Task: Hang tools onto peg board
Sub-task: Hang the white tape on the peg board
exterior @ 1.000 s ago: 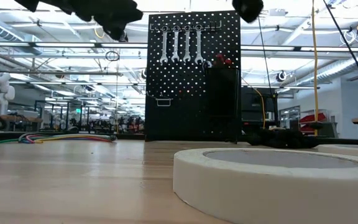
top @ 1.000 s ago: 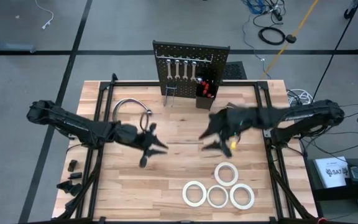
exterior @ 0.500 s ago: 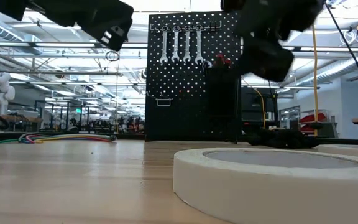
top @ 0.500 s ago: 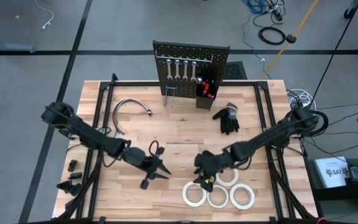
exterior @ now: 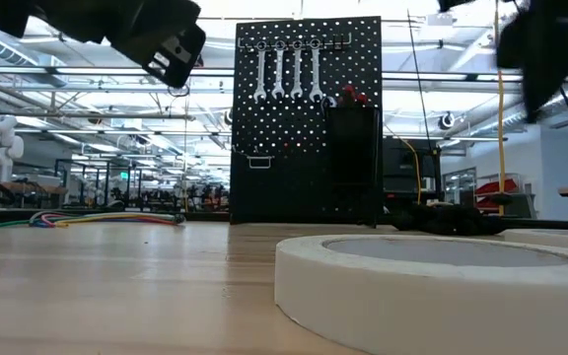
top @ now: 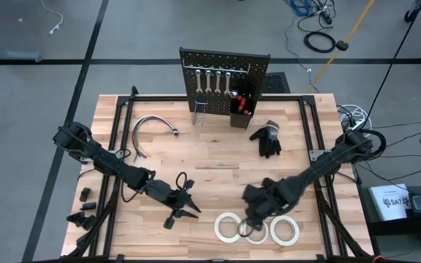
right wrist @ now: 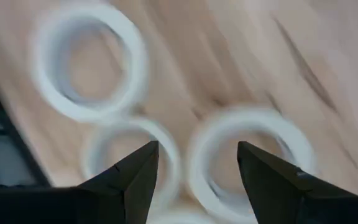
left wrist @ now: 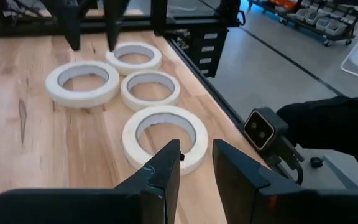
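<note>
Several white tape rolls lie flat on the wooden table near its front edge, right of centre. My right gripper hangs open just above them, pointing steeply down, and hides part of the far roll in the high view. My left gripper stands open to their left, pointing toward them above the table. The peg board stands upright at the far edge. Silver wrenches hang on it, and red-handled tools stick out of its box bin.
A black glove lies right of the peg board. A curved bundle of coloured cables lies at the far left. A tape roll fills the front of the low view. Bare wood lies in the table's middle.
My right gripper has swung from in front of the glove toward the near edge, come down over the tape rolls and tipped to point steeply down. My left gripper has moved toward the near edge and a little lower, toward the rolls. No object has moved.
</note>
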### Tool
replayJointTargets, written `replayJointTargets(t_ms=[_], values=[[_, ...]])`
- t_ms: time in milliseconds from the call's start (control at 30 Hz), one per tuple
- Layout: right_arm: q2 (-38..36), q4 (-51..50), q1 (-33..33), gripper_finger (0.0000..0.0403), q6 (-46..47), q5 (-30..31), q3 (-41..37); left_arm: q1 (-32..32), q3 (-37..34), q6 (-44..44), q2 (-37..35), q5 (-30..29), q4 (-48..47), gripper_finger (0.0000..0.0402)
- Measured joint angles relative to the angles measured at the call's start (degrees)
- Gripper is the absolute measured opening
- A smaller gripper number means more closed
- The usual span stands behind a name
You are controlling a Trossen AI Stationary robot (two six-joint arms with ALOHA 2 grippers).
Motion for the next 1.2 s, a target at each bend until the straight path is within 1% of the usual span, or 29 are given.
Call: replayJointTargets(t_ms=[67, 200, 367, 467, 567, 800, 933, 1033, 1200], values=[[-1.1, -5.5, 1.4, 0.0212, 3.3, 0.3, -0.1, 0.0, 0.0, 0.5, 0.0, 0.0, 0.9, 0.0096], [-2.8, -12.3, 4.9, 0.0212, 9.6, 0.8, -0.1, 0.0, 0.0, 1.1, 0.0, 0.0, 1.6, 0.0096], [-3.1, -14.6, 9.9, 0.0212, 15.7, -1.9, -1.7, 0.0, 0.0, 1.1, 0.0, 0.0, 2.4, 0.0096], [-3.1, -14.3, 12.5, 0.0212, 19.7, -3.2, -4.3, 0.0, 0.0, 1.1, 0.0, -0.1, 2.4, 0.0096], [-3.1, -12.9, 14.3, 0.0212, 22.8, -6.0, -6.7, 0.0, 0.0, 2.1, 0.0, -0.1, 2.6, 0.0096], [-3.1, -8.1, 16.6, 0.0212, 27.5, -10.1, -11.4, 0.5, 0.0, 2.7, 0.0, -0.1, 3.2, 0.0096], [-3.1, -2.6, 17.0, 0.0212, 30.6, -12.2, -14.9, 0.4, 0.0, 2.5, 0.0, -0.1, 3.3, 0.0096], [-3.1, 0.6, 17.0, 0.0212, 31.0, -13.4, -16.6, 0.4, 0.0, 2.4, 0.0, 0.0, 3.3, 0.0096], [-3.1, 0.7, 17.3, 0.0212, 32.3, -14.4, -18.3, 0.4, 0.0, 2.5, 0.0, 0.1, 3.2, 0.0096]])
